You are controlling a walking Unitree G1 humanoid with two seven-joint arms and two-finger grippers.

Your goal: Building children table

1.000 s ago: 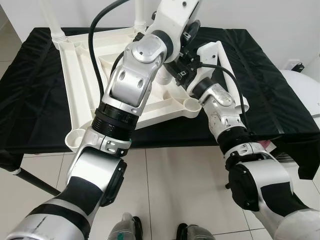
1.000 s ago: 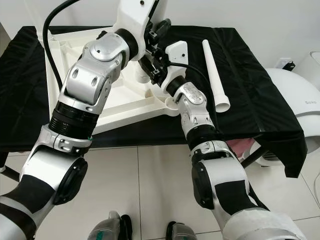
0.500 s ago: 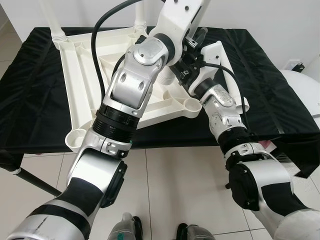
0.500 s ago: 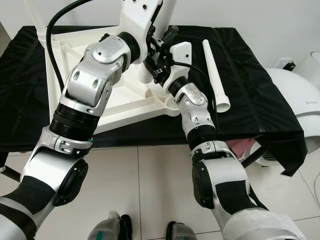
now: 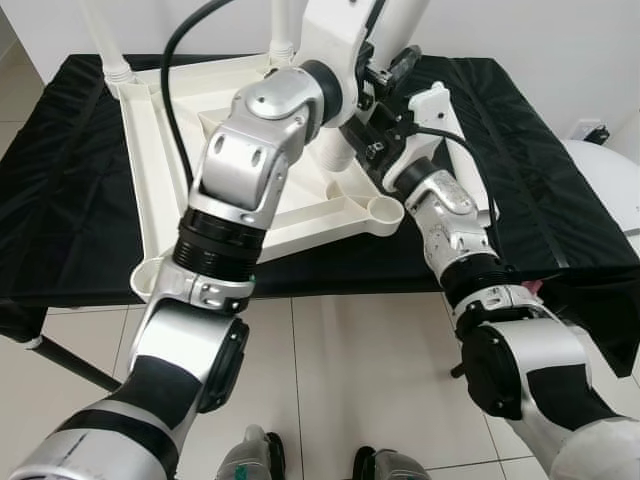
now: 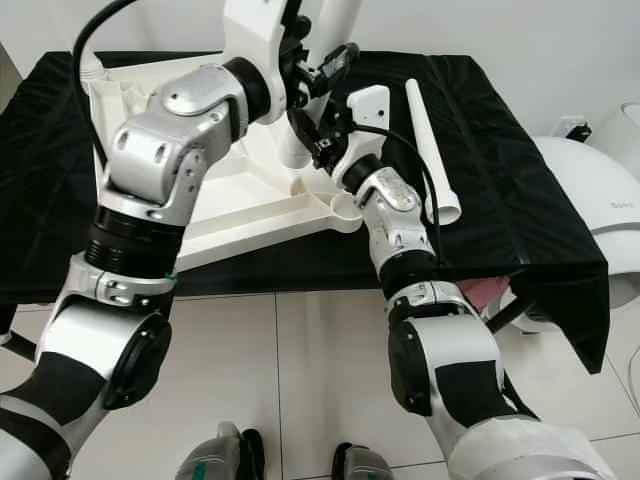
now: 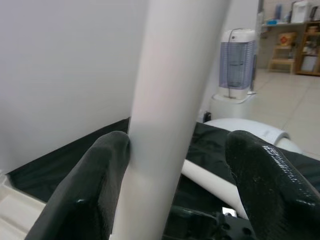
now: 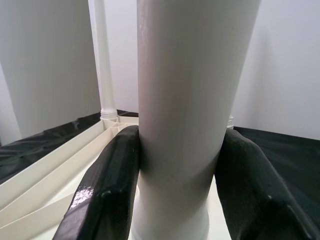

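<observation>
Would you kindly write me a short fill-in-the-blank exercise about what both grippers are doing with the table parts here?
1. Both grippers hold the same white ____ of the children's table.
2. The right gripper has its fingers ____ on it.
3. A spare leg lies on the ____ cloth.
4. The tabletop lies ____ down.

Missing words: leg; shut; black; upside

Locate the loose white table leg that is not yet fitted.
In the right eye view, the loose leg lies flat on the black cloth, right of the upturned tabletop and right gripper.

- The left pincer has risen higher along the upright white leg.
- The left elbow has swung out leftward.
- The right pincer shifted up slightly.
</observation>
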